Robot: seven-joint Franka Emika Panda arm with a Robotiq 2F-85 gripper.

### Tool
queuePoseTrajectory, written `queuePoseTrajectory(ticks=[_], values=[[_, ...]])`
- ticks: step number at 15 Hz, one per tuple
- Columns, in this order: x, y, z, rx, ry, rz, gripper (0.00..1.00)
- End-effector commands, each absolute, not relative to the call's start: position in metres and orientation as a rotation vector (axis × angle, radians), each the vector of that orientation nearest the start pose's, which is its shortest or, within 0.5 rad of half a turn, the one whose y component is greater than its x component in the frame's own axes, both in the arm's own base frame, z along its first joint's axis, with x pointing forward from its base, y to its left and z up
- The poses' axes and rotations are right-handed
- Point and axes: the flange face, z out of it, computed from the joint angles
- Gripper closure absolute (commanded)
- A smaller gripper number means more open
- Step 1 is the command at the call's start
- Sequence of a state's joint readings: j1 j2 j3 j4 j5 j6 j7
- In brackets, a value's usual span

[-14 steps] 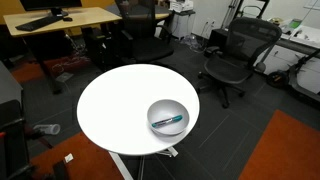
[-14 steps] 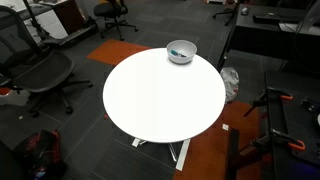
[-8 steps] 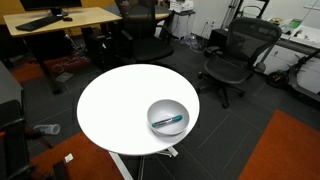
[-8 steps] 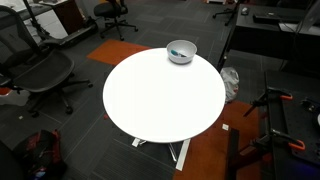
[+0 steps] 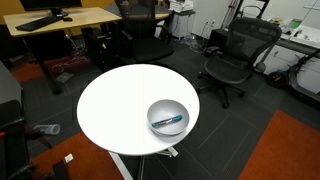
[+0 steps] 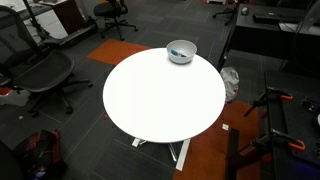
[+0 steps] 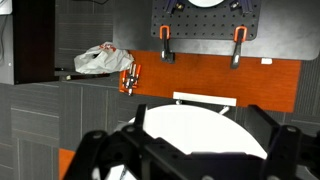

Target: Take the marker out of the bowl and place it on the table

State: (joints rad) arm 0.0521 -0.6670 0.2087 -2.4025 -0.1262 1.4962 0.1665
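The grey-white bowl (image 5: pixel 156 108) stands near the edge of the round white table (image 5: pixel 118 105). The teal-blue marker (image 5: pixel 170 121) lies inside it, slanted across the bottom. In an exterior view the bowl (image 6: pixel 181 52) sits at the table's (image 6: pixel 160 98) far edge, and the marker is small but visible. The arm shows in neither exterior view. In the wrist view my gripper (image 7: pixel 200 118) is open and empty, its dark fingers framing the white tabletop (image 7: pixel 195 135) below. The bowl is partly in the wrist view.
Black office chairs (image 5: pixel 236 52) (image 6: pixel 35 72) stand around the table. A wooden desk (image 5: pixel 62 18) is at the back. Orange carpet (image 7: pixel 215 80), a crumpled plastic bag (image 7: pixel 100 61) and orange clamps (image 7: pixel 130 78) lie on the floor.
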Motion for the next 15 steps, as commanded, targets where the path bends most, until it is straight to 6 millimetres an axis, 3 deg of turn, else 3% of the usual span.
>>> queuePoseTrajectory(ticks=[1, 7, 14, 15], values=[[0.338, 0.048, 0.511, -3.430, 0.067, 0.227, 0.00], [0.376, 0.001, 0.476, -3.433, 0.273, 0.004, 0.00], [0.419, -0.021, 0.403, -3.371, 0.402, -0.168, 0.00], [0.430, -0.034, 0.393, -3.359, 0.414, -0.191, 0.00]])
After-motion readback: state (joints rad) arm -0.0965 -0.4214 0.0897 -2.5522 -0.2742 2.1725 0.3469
